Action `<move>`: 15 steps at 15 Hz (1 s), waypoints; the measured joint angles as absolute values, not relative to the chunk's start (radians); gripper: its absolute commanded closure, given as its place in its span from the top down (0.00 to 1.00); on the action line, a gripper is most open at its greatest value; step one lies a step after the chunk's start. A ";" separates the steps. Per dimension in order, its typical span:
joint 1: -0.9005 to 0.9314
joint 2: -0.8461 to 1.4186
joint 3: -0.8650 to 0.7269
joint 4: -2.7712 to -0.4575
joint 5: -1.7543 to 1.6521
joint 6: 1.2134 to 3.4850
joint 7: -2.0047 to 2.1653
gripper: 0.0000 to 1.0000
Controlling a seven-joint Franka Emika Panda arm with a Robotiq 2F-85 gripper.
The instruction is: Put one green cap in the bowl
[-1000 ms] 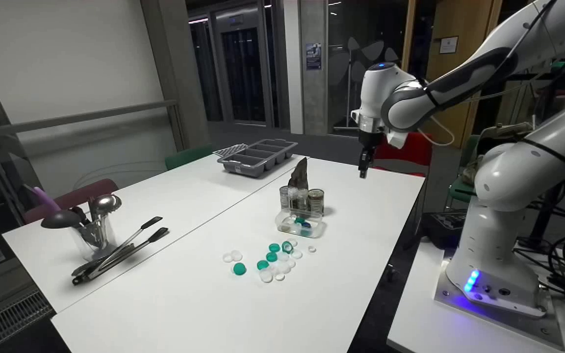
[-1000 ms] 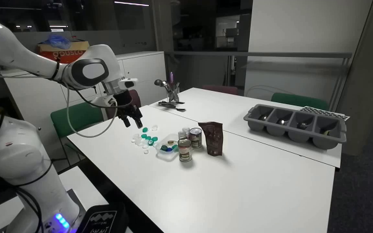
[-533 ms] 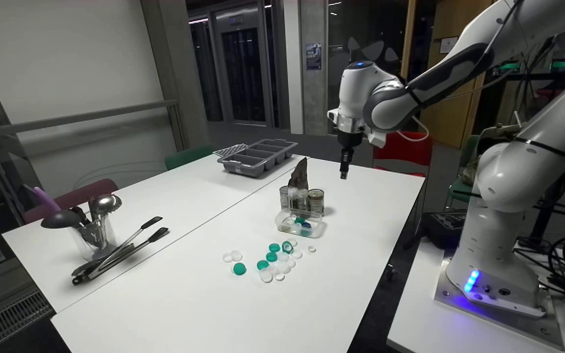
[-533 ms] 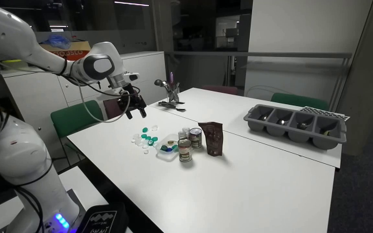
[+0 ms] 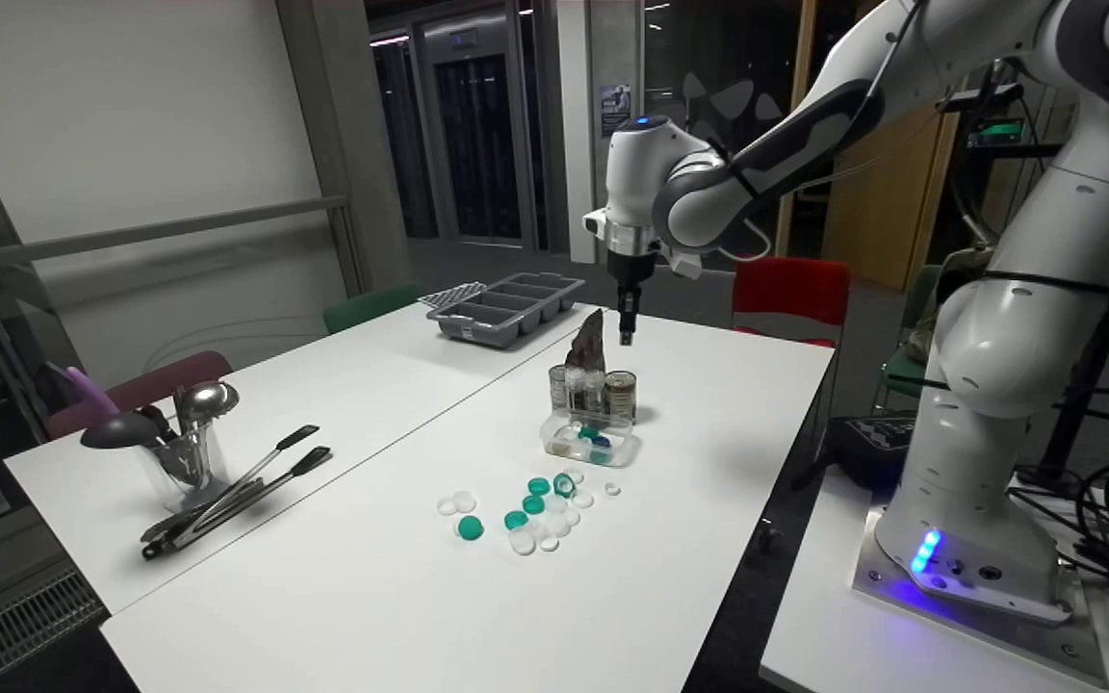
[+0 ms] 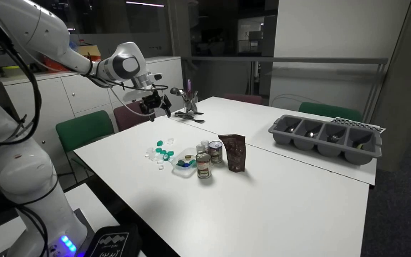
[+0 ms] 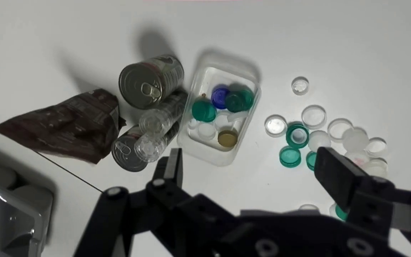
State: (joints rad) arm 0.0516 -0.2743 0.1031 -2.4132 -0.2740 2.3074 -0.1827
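Green caps (image 5: pixel 532 504), five, lie nearest on the table (image 5: pixel 400 606) in an exterior view, among pale ones (image 5: pixel 523 541) too overlapped to count. Beyond, one bowl (image 7: pixel 205 152) holds one blue cap (image 7: pixel 220 96) and green ones (image 7: pixel 204 111), some overlapping; then two cans (image 5: pixel 621 395), one pouch (image 5: pixel 587 345). Above hangs the gripper (image 7: pixel 251 165), fingers (image 7: pixel 335 175) apart, one covering caps in the wrist view. Farthest, one tray (image 5: pixel 492 335).

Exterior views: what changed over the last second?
In an exterior view, the arm shifted leftward, farther out from its base. Nothing was taken hold of or let go; the jaws stayed open. Green caps, clear tub and cans stayed put.
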 measured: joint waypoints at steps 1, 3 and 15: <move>0.052 -0.242 0.103 -2.385 -0.287 2.316 -0.206 1.00; 0.053 -0.172 0.103 -2.327 -0.316 2.323 -0.253 1.00; 0.055 -0.080 0.102 -2.270 -0.340 2.323 -0.307 1.00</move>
State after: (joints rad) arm 0.0551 -0.0800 0.1018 -2.2700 -0.3402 2.3229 -0.3071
